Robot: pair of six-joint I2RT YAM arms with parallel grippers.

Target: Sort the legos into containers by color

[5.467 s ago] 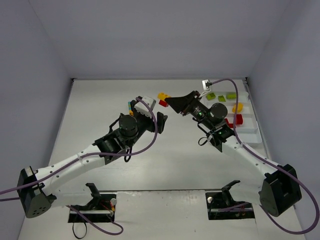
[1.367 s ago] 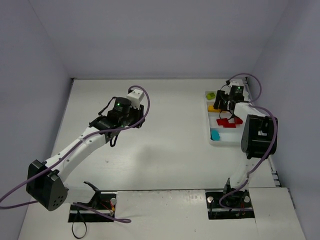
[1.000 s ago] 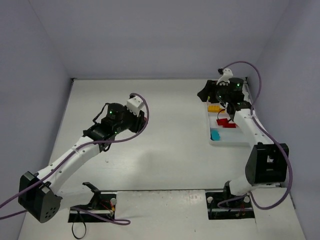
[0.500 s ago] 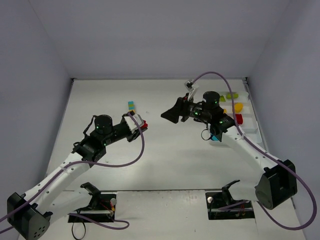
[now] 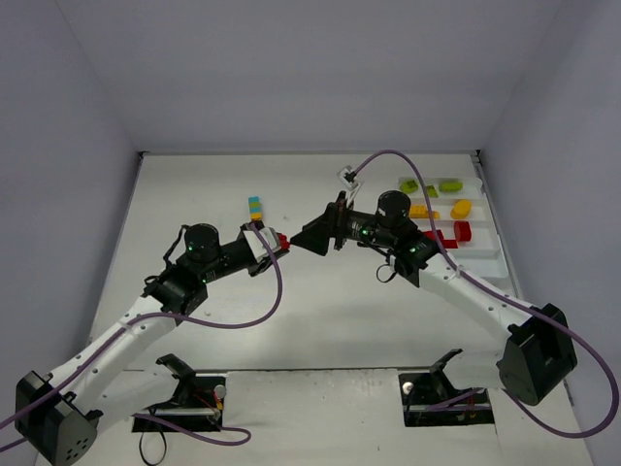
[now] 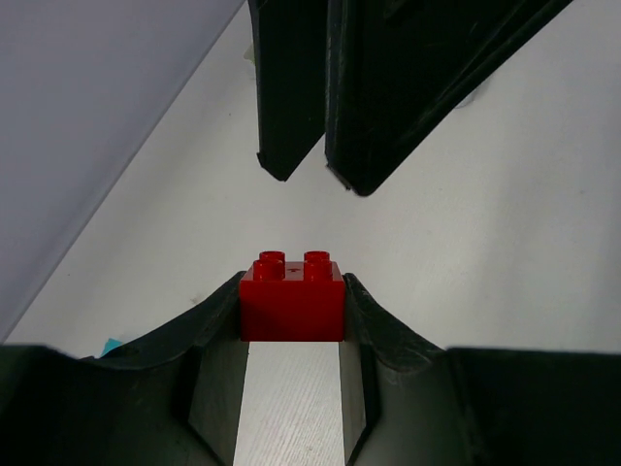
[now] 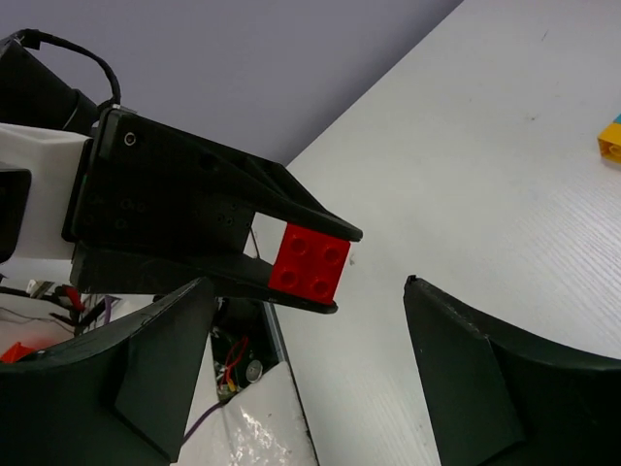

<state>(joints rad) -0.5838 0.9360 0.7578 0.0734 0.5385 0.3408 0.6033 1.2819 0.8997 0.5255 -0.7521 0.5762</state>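
Note:
A red lego (image 6: pixel 292 296) is pinched between the fingers of my left gripper (image 5: pixel 279 241), which is shut on it above the middle of the table. My right gripper (image 5: pixel 306 240) faces it from the right, open, its tips just short of the brick. In the right wrist view the red lego (image 7: pixel 310 260) sits ahead of and between my wide-apart right fingers (image 7: pixel 165 359). The white tray of containers (image 5: pixel 485 254) at the right holds green legos (image 5: pixel 448 184), yellow-orange legos (image 5: pixel 461 207) and red legos (image 5: pixel 464 230).
A small cyan, green and yellow stack (image 5: pixel 254 206) stands on the table behind my left gripper. Its yellow end (image 7: pixel 611 136) shows at the right edge of the right wrist view. Walls close the table at the back and sides.
My right arm has swung from over the tray to the table's middle and its jaws have widened. My left arm has held the red lego out to meet it.

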